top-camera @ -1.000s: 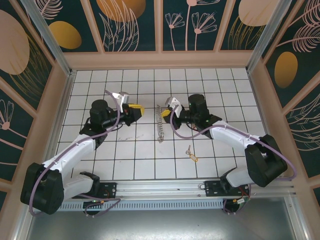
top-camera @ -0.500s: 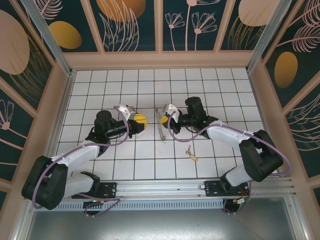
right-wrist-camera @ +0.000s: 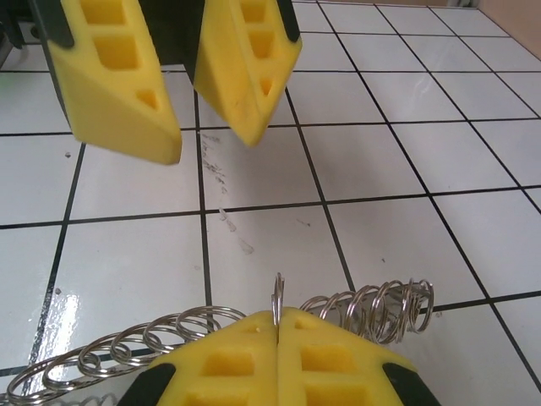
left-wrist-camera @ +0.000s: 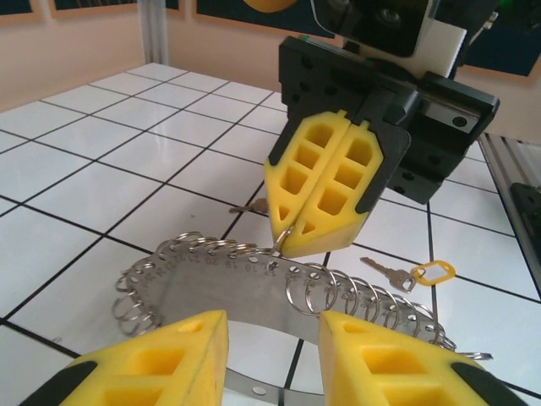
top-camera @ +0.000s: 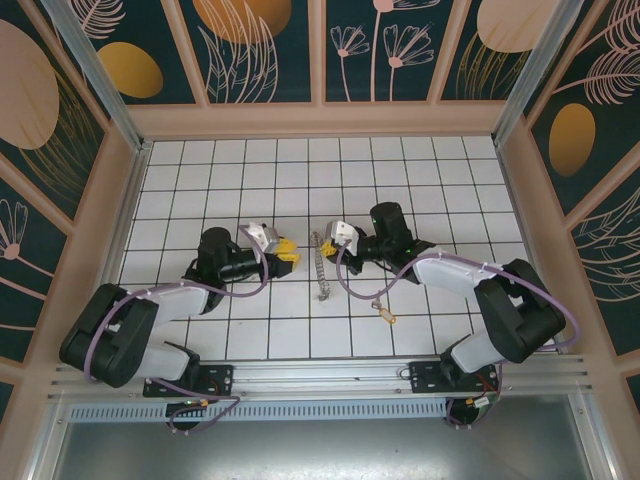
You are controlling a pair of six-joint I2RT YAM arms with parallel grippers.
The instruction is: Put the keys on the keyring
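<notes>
1. From above: the left gripper (top-camera: 287,250) and the right gripper (top-camera: 328,236) face each other low over the white tiled table (top-camera: 200,170). The keyring (top-camera: 322,266) runs as a thin line of rings between them. A tan-tagged key (top-camera: 383,309) lies apart, nearer the bases.
2. Left wrist: its own yellow fingers (left-wrist-camera: 161,364) are partly open, with the keyring just beyond them, held up off the table. Opposite, the right gripper's pads are pressed together, pinching one of the keyring's small rings at its far edge.
3. Right wrist: its pads (right-wrist-camera: 228,364) are clamped on a thin ring standing up between them, with more rings fanning out either side. Ahead, the left gripper's fingers hang apart, holding nothing.
</notes>
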